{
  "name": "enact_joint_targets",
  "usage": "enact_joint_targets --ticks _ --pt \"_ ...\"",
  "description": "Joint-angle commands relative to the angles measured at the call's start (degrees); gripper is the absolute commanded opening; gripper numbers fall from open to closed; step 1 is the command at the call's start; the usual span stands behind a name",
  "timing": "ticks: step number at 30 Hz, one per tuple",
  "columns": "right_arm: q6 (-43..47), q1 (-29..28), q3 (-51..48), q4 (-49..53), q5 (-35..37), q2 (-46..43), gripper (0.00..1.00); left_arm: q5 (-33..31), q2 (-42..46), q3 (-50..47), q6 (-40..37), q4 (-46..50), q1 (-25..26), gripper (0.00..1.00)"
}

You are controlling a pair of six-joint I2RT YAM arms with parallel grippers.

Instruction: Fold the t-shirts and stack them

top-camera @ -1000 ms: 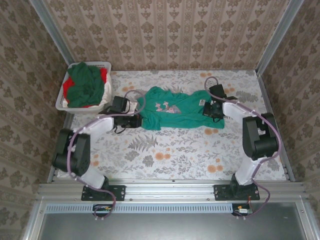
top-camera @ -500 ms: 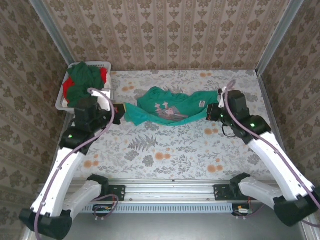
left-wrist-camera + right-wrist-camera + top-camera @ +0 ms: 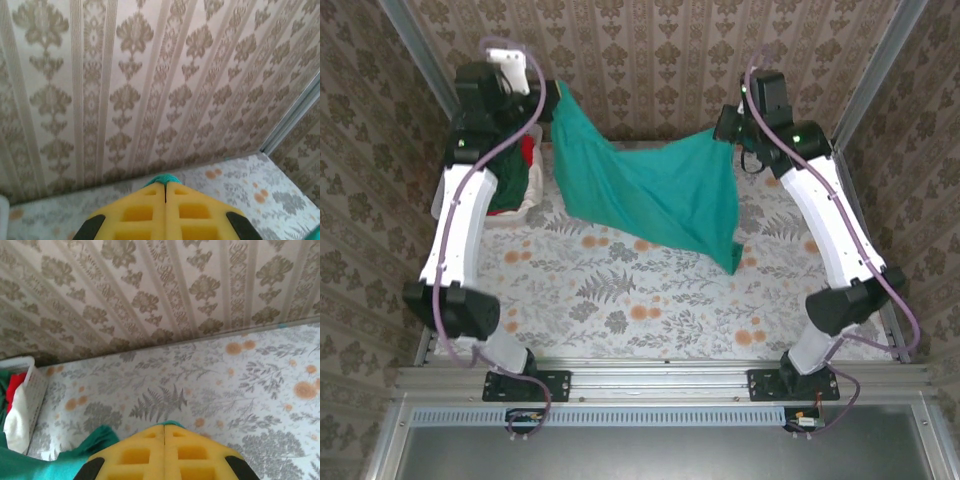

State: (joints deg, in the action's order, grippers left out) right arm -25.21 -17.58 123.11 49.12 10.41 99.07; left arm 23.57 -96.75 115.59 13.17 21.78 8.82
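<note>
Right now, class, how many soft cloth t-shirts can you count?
4: a teal-green cloth t-shirt held between left gripper and right gripper; dark green, red and white cloths in the white plastic basket. More may be hidden there.

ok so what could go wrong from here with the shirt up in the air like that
1. The left gripper and right gripper each pinch just an edge of the teal t-shirt. In the left wrist view a mere sliver of cloth pokes out of the grip, so it may slip free.
2. The shirt hangs lopsided, its lowest corner drooping toward the table on the right, so it could land bunched or creased.
</note>
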Motion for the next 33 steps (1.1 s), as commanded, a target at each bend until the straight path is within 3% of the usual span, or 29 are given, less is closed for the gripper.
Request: enact_joint_targets --ticks 1,5,8,12,15,19,24,29,31,33 --pt "1.82 3.26 18.91 6.82 -0.69 2.27 0.00 5.72 -2.36 16.32 -2.26 -0.42 -1.64 0.00" --pt "4.43 5.58 31.52 9.62 -2.48 6.21 0.00 6.51 -4.22 25.65 -3.88 2.84 -2.28 0.00" --pt "4.64 6.98 29.57 8.60 -3.13 3.12 0.00 6.38 2.80 17.79 -4.46 0.00 -2.76 0.00" --pt "5.94 7.36 11.56 0.66 -5.58 -7.39 0.00 1.02 20.70 -10.68 -4.51 -16.51 -2.80 0.00" --pt "5.47 7.30 -6.61 -3.27 -8.31 -16.07 0.00 -1.29 30.15 -25.32 -3.86 -16.89 -2.80 0.00" --pt "2.19 7.36 -37.01 -12.66 -11.27 -31.51 0.00 -2.85 46.05 -53.25 3.04 -22.93 -2.59 0.00" --pt "0.19 7.32 -63.99 -11.68 -9.37 -41.41 0.00 -6.45 66.08 -78.43 9.17 -10.32 -1.57 0.00" --pt "-2.32 7.50 -80.12 -6.84 -6.96 -44.90 0.00 -4.46 80.75 -89.59 17.33 6.87 1.01 0.00" --pt "-4.83 7.30 -83.33 -7.72 -9.57 -47.10 0.05 -5.28 84.42 -93.30 21.69 7.40 3.94 0.07" --pt "-9.47 6.86 -82.54 -5.84 -10.46 -48.41 0.20 -7.81 85.14 -95.27 23.93 6.63 7.66 0.11"
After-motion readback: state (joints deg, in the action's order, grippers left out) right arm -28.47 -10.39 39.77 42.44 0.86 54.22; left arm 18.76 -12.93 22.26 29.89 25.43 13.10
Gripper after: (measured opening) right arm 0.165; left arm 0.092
